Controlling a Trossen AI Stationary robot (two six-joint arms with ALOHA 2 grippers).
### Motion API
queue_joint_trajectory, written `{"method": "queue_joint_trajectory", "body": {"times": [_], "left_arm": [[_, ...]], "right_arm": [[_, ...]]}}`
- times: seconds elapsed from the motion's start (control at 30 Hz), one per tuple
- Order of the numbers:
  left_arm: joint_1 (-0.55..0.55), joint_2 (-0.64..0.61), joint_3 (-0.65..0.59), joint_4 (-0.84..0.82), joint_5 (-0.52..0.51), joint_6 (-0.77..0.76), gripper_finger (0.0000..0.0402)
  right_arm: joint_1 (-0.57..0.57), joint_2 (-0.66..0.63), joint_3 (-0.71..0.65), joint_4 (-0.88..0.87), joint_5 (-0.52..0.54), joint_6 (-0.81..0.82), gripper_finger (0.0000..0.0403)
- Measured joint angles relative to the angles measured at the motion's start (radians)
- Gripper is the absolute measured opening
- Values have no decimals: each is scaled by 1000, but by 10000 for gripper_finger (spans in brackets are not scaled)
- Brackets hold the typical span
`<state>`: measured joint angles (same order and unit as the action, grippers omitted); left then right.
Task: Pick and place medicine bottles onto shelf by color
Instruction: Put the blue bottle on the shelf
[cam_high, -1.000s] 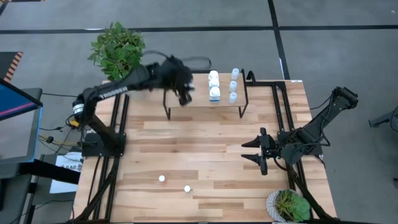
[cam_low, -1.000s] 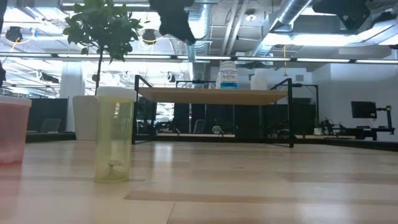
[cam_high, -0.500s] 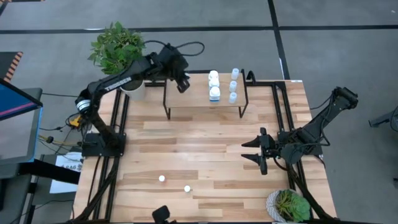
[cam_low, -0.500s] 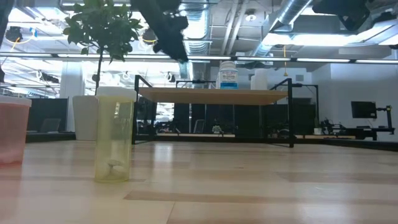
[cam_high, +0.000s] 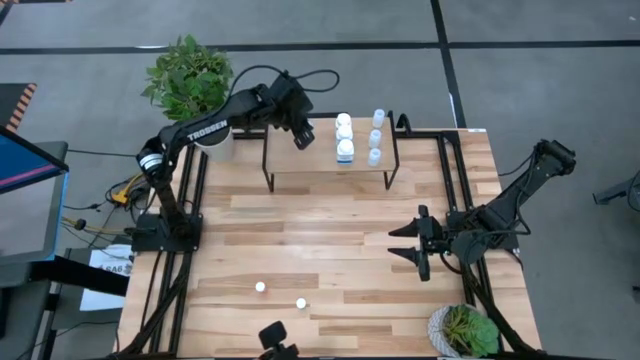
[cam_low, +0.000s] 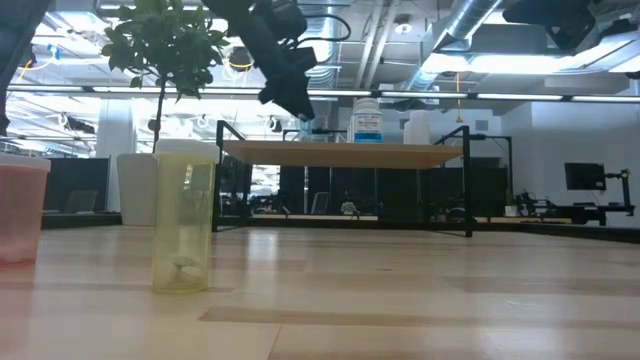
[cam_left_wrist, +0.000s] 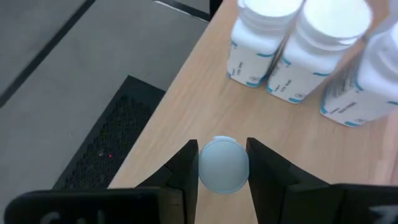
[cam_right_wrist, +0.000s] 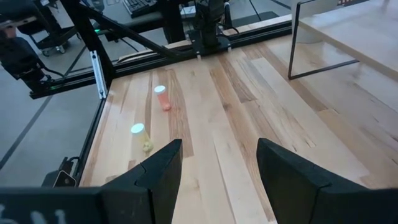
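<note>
left gripper (cam_high: 302, 135) clenched on pale blue bottle (cam_left_wrist: 223, 164), now moved down over shelf (cam_high: 300, 160) near white bottles (cam_high: 344, 136) | right gripper (cam_high: 408, 245) spread, unmoved, over worktop (cam_high: 330, 240)

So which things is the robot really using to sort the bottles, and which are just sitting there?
For the job:
- left gripper, shut on a pale blue bottle
- shelf
- three white bottles and other blue bottles on it
- two small bottles on the table

Just there:
- two potted plants
- right gripper, open, waiting
</note>
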<state>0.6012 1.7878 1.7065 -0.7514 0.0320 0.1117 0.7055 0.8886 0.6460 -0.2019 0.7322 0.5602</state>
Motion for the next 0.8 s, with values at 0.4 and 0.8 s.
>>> {"method": "queue_joint_trajectory", "body": {"times": [0.4,0.8], "left_arm": [[4,26,0,-41,18,34,93],[4,31,0,-35,8,24,144]], "right_arm": [[0,0,0,0,-2,0,228],[1,0,0,-7,-27,16,228]]}}
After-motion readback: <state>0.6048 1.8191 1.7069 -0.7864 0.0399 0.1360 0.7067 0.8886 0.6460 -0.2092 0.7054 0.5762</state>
